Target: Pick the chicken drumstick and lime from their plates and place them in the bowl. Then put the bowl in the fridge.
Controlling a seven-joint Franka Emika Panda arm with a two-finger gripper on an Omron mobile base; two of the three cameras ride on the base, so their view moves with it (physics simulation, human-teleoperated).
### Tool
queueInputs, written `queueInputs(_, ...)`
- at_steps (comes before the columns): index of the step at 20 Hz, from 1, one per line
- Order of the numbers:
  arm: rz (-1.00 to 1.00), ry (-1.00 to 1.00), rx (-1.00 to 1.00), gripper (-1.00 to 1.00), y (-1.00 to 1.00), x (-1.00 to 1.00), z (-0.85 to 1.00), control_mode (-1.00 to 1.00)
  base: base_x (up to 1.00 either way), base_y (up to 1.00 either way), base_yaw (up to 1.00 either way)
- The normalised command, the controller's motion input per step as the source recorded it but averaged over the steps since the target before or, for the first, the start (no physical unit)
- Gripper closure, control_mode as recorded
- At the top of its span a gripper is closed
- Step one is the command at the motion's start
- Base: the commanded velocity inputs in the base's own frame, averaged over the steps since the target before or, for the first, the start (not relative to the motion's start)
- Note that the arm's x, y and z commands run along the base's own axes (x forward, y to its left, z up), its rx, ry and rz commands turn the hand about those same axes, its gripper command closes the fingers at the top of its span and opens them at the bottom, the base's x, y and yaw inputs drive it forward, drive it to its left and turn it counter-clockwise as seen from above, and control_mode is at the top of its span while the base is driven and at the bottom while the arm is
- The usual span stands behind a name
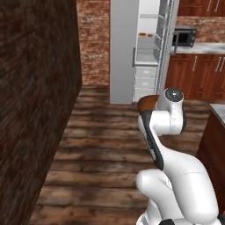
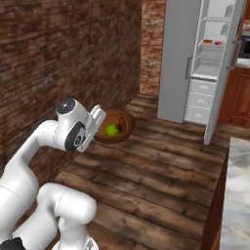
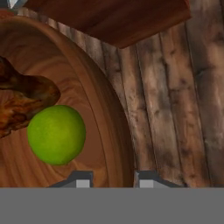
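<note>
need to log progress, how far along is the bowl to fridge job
Done: lime and chicken drumstick lie in the wooden bowl. In hand: the gripper grips the bowl's rim, carrying it above the floor. Left: reach the open fridge and set the bowl on a shelf.

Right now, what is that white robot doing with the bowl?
The robot's gripper is pinching the rim of the wooden bowl and holding it up above the plank floor. The lime and the chicken drumstick are already inside, lying side by side. Ahead, the grey fridge has its door open, so you can see white shelves and drawers. The bowl is not in there yet; that looks like the next stop.
</note>
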Motion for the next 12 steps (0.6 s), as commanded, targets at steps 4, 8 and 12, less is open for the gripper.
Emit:
queueInputs(4, 0.0, 0.0, 0.0, 1.0, 0.0, 0.0, 0.0, 1.0, 0.94, 0.23, -0.13)
queueInputs(8, 0.0, 0.0, 0.0, 1.0, 0.0, 0.0, 0.0, 1.0, 0.94, 0.2, -0.12)
queueInputs(12, 0.0, 0.0, 0.0, 1.0, 0.0, 0.0, 0.0, 1.0, 0.94, 0.08, -0.03)
